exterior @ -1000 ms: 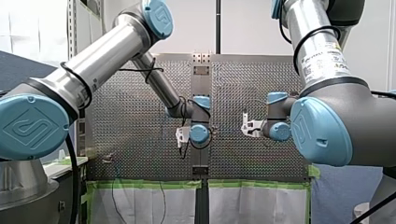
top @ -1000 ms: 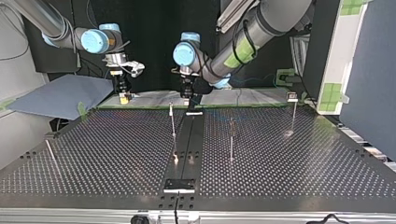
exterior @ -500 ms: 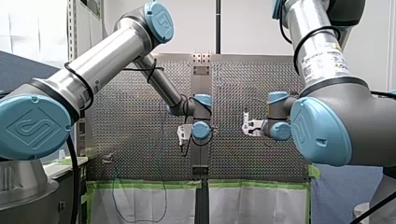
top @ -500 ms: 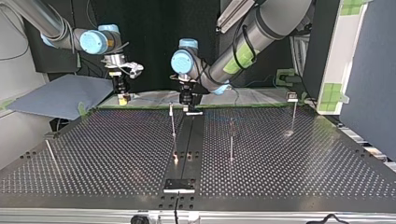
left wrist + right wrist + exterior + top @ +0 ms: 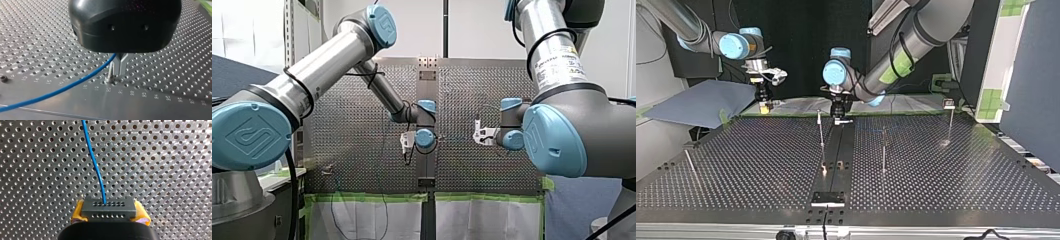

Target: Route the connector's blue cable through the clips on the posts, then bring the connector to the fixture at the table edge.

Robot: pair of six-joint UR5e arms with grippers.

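Note:
In the right wrist view, my right gripper (image 5: 109, 213) is shut on the grey connector (image 5: 109, 208), squeezed between its yellow pads (image 5: 78, 213). The blue cable (image 5: 94, 162) leaves the connector's face and runs ahead over the perforated plate. My left gripper (image 5: 118, 67) has its metal fingers shut on the blue cable (image 5: 62, 87), just above the foot of a thin post (image 5: 110, 75). In the top view my right gripper (image 5: 763, 103) hangs at the far left edge of the table, and my left gripper (image 5: 840, 118) is beside the centre post (image 5: 821, 131).
More thin posts stand on the perforated table (image 5: 946, 175): one right of centre (image 5: 883, 150), one at the far right (image 5: 951, 125), one leaning at the near left (image 5: 690, 164). A black fixture plate (image 5: 827, 198) sits at the near edge. A small black screw (image 5: 4, 79) lies at the left edge of the left wrist view.
My left gripper has shifted a little over the table's far centre with the cable in it. My right gripper has drifted slightly toward the top view's left with the connector.

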